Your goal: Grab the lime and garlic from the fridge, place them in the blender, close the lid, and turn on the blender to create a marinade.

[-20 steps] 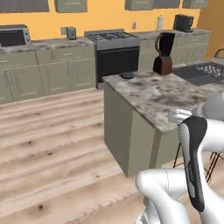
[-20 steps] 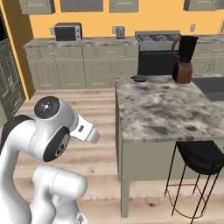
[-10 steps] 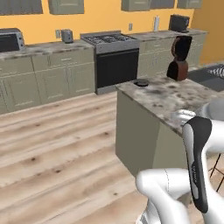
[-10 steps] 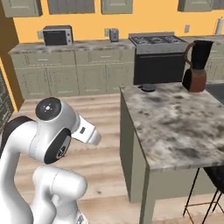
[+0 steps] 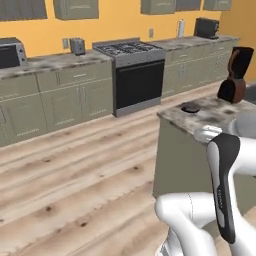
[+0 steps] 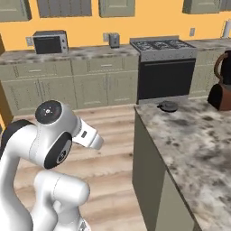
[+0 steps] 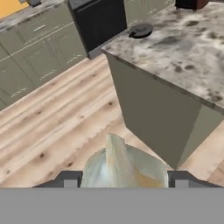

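**A:** so where's it at? From where I'm standing the gripper (image 7: 118, 181) has a garlic bulb (image 7: 124, 168) pinched between its two fingertips (image 7: 70, 179) — whitish, papery, pointy top, sitting right in the jaws over the wooden floor (image 7: 57, 131).

**B:** Yeah, fingers clamped on the garlic, that part's clear. So I'd say the fridge bit is done, at least for that one. Can't tell about the lime from here.

**A:** The blender (image 6: 222, 83) is on the far edge of the island counter (image 6: 194, 149), reddish-brown base, dark jar. The lid (image 6: 168, 106) is lying flat by itself near the counter's corner nearest the stove (image 6: 163, 67) — well apart from the blender.

**B:** So the jar's uncovered, I guess, ready for a drop. Whether anything's already in there I can't see through that dark jar.

**A:** What's left then — carry the garlic over the island, drop it in the jar, pick up the lid, set it on, turn the knob.

**B:** Pretty much. Maybe halfway at best, if the lime is already sorted.
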Robot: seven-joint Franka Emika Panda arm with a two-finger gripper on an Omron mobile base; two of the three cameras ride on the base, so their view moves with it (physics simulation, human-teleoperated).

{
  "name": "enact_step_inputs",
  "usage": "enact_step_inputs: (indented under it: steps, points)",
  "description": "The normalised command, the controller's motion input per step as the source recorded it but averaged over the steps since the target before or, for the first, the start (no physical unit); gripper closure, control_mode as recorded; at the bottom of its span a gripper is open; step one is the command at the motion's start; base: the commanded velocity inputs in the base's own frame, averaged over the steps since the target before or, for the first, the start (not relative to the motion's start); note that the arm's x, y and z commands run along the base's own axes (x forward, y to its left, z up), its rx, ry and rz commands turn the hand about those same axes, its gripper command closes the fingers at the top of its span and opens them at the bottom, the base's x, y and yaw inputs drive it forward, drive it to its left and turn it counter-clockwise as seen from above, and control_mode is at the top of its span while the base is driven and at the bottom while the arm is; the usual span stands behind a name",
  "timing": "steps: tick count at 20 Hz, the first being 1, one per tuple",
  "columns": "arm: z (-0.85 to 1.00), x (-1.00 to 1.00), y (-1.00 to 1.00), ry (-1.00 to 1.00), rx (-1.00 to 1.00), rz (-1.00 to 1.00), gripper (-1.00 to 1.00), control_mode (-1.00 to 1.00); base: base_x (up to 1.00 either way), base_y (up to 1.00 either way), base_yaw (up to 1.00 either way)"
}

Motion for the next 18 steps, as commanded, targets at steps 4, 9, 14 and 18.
enact_step_inputs:
  steps: [4, 9, 14, 18]
  points:
    - [0.00, 0.00, 0.00, 0.00, 0.00, 0.00, 1.00, 1.00, 1.00, 0.71, -0.22]
    - [0.00, 0.00, 0.00, 0.00, 0.00, 0.00, 1.00, 1.00, 1.00, 0.61, -0.25]
    - [0.00, 0.00, 0.00, 0.00, 0.00, 0.00, 1.00, 1.00, 0.83, 0.66, -0.39]
    - [0.00, 0.00, 0.00, 0.00, 0.00, 0.00, 1.00, 1.00, 0.72, 0.56, -0.40]
